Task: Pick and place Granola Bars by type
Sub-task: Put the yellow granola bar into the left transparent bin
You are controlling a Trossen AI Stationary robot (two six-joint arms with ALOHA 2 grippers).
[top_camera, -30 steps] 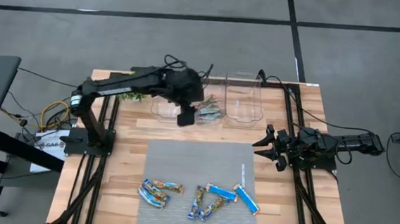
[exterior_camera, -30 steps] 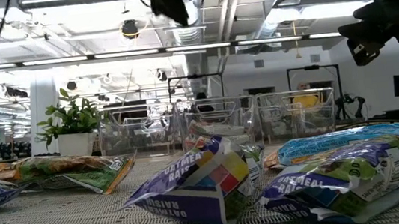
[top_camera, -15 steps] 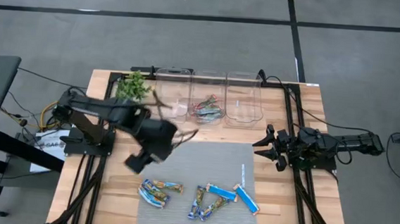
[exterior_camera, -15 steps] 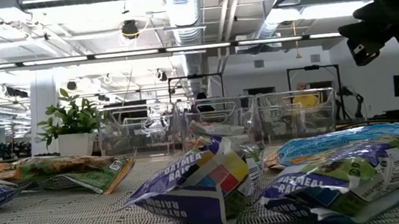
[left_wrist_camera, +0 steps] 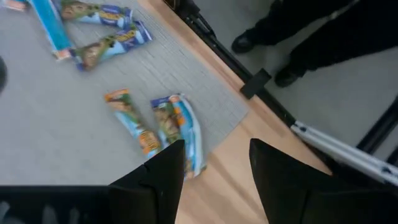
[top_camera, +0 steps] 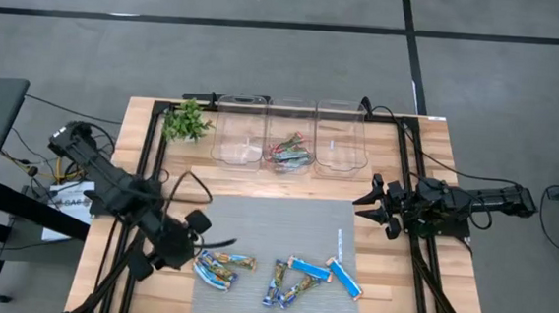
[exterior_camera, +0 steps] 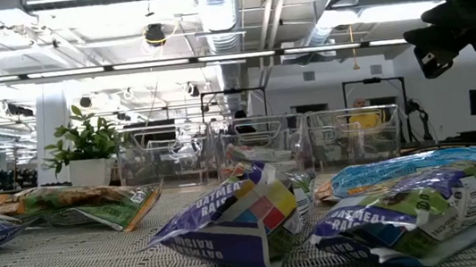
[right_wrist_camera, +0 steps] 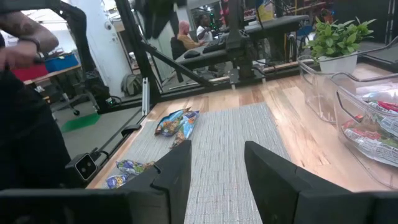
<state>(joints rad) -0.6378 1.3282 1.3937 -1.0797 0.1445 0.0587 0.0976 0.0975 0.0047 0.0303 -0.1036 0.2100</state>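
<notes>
My left pincer (top_camera: 193, 235) hung spread and empty over the grey mat's (top_camera: 275, 225) near-left corner, just beside three Granola Bars (top_camera: 218, 267). More bars (top_camera: 303, 277) lay scattered along the mat's near edge; others sat in the middle clear bin (top_camera: 289, 149). My right pincer (top_camera: 373, 204) waited, spread, at the bench's (top_camera: 414, 274) right edge.

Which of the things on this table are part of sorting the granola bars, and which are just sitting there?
Part of the job:
- loose granola bars on the grey mat
- sorted bars in the middle clear bin
- other two clear bins
- left gripper, open
- right gripper, open, waiting

Just sitting there:
- potted plant
</notes>
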